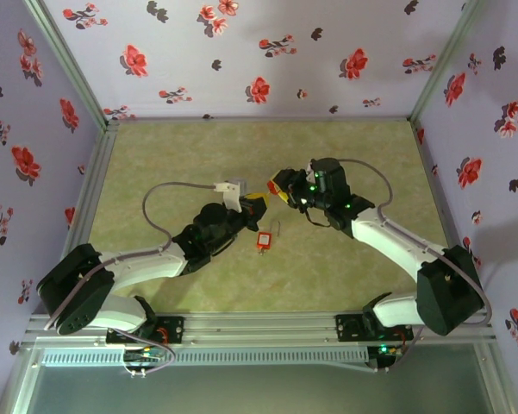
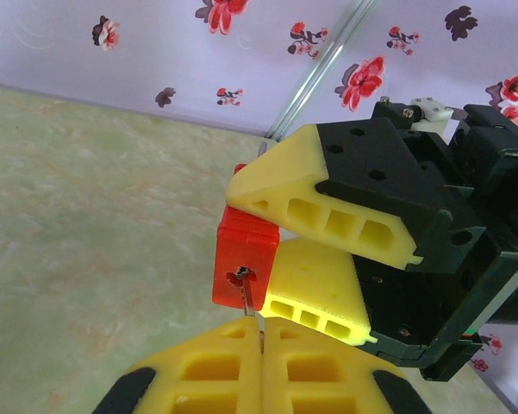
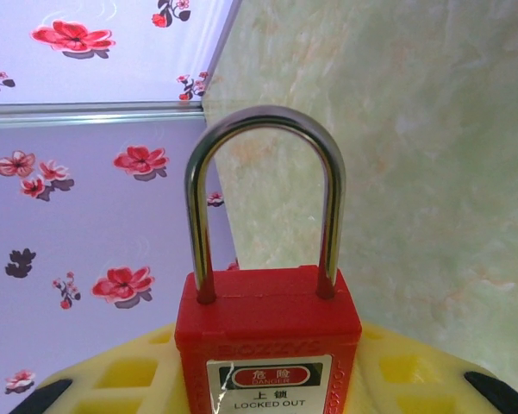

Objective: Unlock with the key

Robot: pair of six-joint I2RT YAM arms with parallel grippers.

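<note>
Bright, even overhead light, soft shadows on the tabletop (image 1: pixel 155 164), sharp focus, glare streaks on the padlock (image 3: pixel 267 328)

Item count: two robot arms, a left arm (image 1: pixel 146 267) and a right arm (image 1: pixel 396 235); two red padlocks (image 3: pixel 267 332); one key (image 2: pixel 248 297); one table (image 1: pixel 345 267).

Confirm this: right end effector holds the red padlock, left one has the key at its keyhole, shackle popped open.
Wrong on the shackle. The right end effector holds the red padlock and the left end effector has the key at the keyhole, but the shackle is shut: the right wrist view shows both legs seated in the body.
</note>
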